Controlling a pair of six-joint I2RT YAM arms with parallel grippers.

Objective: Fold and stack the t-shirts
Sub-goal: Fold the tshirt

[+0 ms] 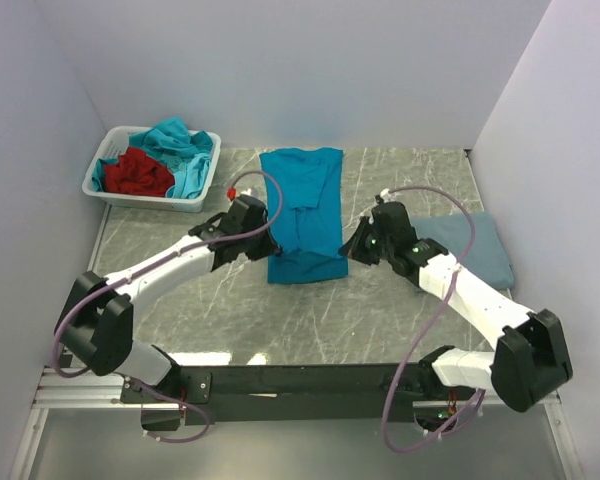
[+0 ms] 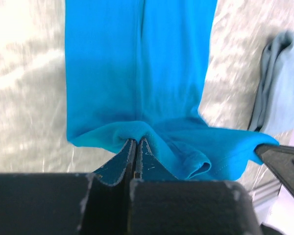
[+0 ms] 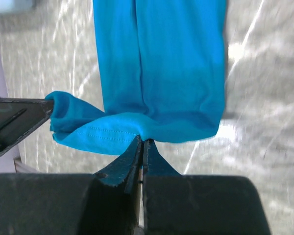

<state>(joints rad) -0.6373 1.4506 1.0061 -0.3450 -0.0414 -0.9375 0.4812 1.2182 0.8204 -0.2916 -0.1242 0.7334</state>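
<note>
While one slate-blue t-shirt [image 1: 477,250] lies folded at right of surface [image 1: 230,310], task is judged early: red t-shirt [image 1: 140,172] and turquoise t-shirts [image 1: 182,142] heaped in basket [image 1: 145,201], far left. Teal-blue t-shirt [image 1: 302,205] at centre, sides folded in to long strip; crosswise fold not yet made. Left gripper [image 1: 267,243] and right gripper [image 1: 350,250] hold up strip's near hem, one per corner. Both sets of jaws clamped on hem cloth, slightly bunched. Arms reach forward, converging on strip.

A white slatted basket [image 1: 145,203] sits far-left on the grey marbled table [image 1: 280,320].
</note>
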